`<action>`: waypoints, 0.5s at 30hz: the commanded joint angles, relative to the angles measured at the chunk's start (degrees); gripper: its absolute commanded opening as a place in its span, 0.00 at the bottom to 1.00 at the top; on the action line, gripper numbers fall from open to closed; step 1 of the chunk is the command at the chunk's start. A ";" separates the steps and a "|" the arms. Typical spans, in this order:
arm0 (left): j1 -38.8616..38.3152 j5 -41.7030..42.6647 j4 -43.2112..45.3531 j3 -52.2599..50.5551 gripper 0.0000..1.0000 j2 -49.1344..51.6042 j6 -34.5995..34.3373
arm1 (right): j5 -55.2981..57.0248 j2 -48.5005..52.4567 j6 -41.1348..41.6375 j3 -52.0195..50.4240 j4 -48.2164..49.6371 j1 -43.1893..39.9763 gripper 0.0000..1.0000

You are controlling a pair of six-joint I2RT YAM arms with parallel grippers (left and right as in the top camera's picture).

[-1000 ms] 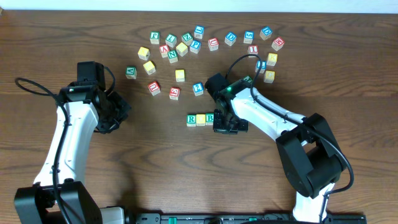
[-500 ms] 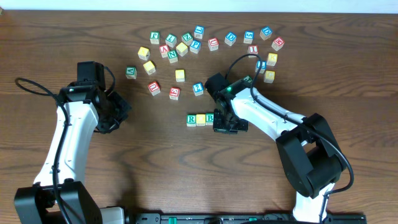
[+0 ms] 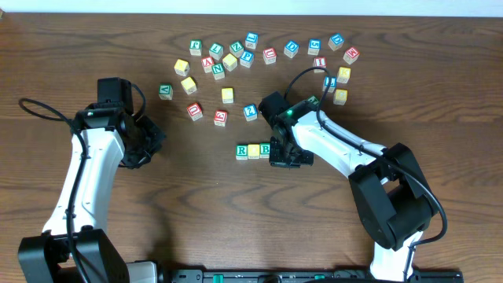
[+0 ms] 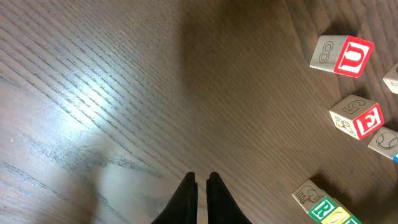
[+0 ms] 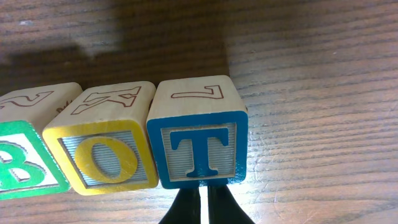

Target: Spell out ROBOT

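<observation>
Both fingertips of the right gripper (image 5: pixel 200 202) meet, holding nothing, just in front of the blue T cube (image 5: pixel 200 146).

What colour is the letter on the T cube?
Blue, with a blue frame, on the T cube; clearest in the right wrist view.

1. We log this as a robotics lab bench: two white-and-black robot arms (image 3: pixel 86 169) stand at a dark brown wood-grain table (image 3: pixel 196 212).
2. We note a loose black cable (image 3: pixel 31 108) and scattered small wooden letter cubes (image 3: pixel 228 95).
</observation>
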 commanded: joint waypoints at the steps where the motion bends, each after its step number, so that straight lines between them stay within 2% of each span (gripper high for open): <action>1: 0.17 -0.76 -0.35 -0.37 0.08 -0.13 0.52 | 0.63 0.04 -0.70 -0.22 0.00 -0.24 0.01; 10: 0.17 -0.74 -0.33 -0.37 0.08 -0.13 0.52 | -5.31 -1.38 -2.60 0.04 -1.18 -0.26 0.01; 15: -0.66 -0.74 -0.07 -0.39 0.07 0.20 1.42 | -5.35 -6.47 -2.84 1.46 -3.85 -1.25 0.01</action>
